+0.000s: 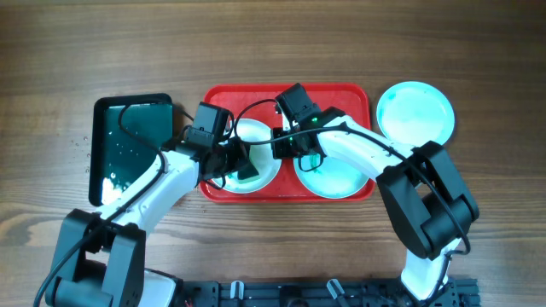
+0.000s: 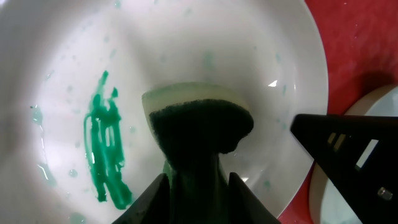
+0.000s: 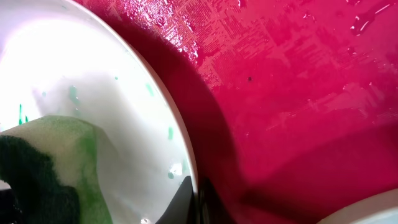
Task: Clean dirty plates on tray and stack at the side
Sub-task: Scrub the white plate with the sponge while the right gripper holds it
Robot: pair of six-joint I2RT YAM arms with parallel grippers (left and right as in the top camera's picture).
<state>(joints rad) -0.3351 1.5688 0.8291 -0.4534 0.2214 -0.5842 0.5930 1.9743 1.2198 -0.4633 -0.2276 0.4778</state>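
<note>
A white plate [image 1: 258,136] lies in the left half of the red tray [image 1: 341,92]. It bears a teal-green smear [image 2: 106,149]. My left gripper [image 1: 246,170] is shut on a green-and-yellow sponge [image 2: 199,124] and presses it on this plate. My right gripper [image 1: 286,147] is shut on the white plate's right rim [image 3: 180,124], with the sponge [image 3: 50,162] at the left of the right wrist view. A light blue plate [image 1: 337,177] lies in the tray's right half. A second light blue plate [image 1: 415,111] lies on the table right of the tray.
A black tray [image 1: 128,145] with water drops stands left of the red tray. The red tray's floor [image 3: 298,81] is wet. Both arms cross over the tray's side rims.
</note>
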